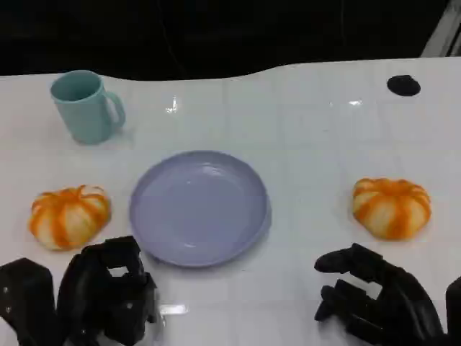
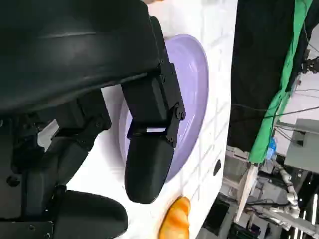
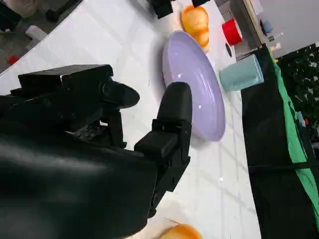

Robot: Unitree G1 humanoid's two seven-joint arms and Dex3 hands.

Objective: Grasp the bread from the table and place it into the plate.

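An empty lavender plate [image 1: 198, 205] sits mid-table. One orange-and-white striped bread [image 1: 68, 216] lies left of it, a second bread [image 1: 391, 207] to its right. My left hand [image 1: 108, 292] hovers near the front edge, just below the left bread, holding nothing, fingers apart. My right hand [image 1: 374, 299] is low at the front right, below the right bread, fingers spread and empty. In the left wrist view the fingers [image 2: 149, 154] reach over the plate [image 2: 197, 84], with the far bread [image 2: 177, 221] beyond. The right wrist view shows the plate [image 3: 194, 84] and both breads [image 3: 195, 22] [image 3: 182, 232].
A teal mug [image 1: 86, 107] stands at the back left, seen too in the right wrist view [image 3: 241, 74]. A black round spot [image 1: 403, 85] marks the far right of the white table. A red object [image 3: 231, 32] stands off the table beyond the mug.
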